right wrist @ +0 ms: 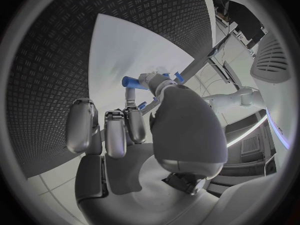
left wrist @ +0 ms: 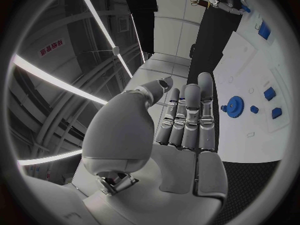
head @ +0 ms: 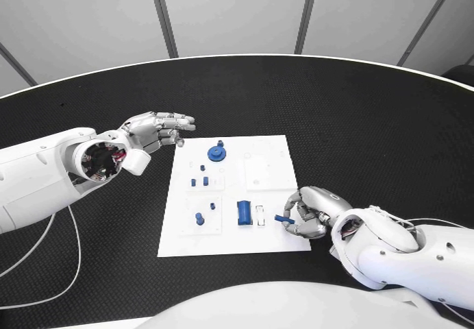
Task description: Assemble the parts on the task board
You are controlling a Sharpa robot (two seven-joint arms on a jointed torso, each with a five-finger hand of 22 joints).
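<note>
The white task board [head: 268, 236] lay in the middle of the black table [head: 375, 123]. The right hand [head: 309, 212] sat at the board's near right edge, fingers curled around a small blue peg [head: 283, 218] pinched at the fingertips; the right wrist view showed the same peg [right wrist: 132, 80] held between thumb and a finger well above the board surface [right wrist: 119, 50]. Just beside it on the board stood a blue rectangular block [head: 244, 212]. A small blue oval piece [head: 199, 218] lay in the near left recess, well apart from the hand. A blue gear [head: 216, 152] sat at the far end, with several small blue pieces [head: 201, 181] between. The left hand [head: 158, 131] hovered off the board's far left corner, holding nothing, fingers extended and close together [left wrist: 187, 117]; the gear [left wrist: 235, 105] lay beyond its fingertips.
</note>
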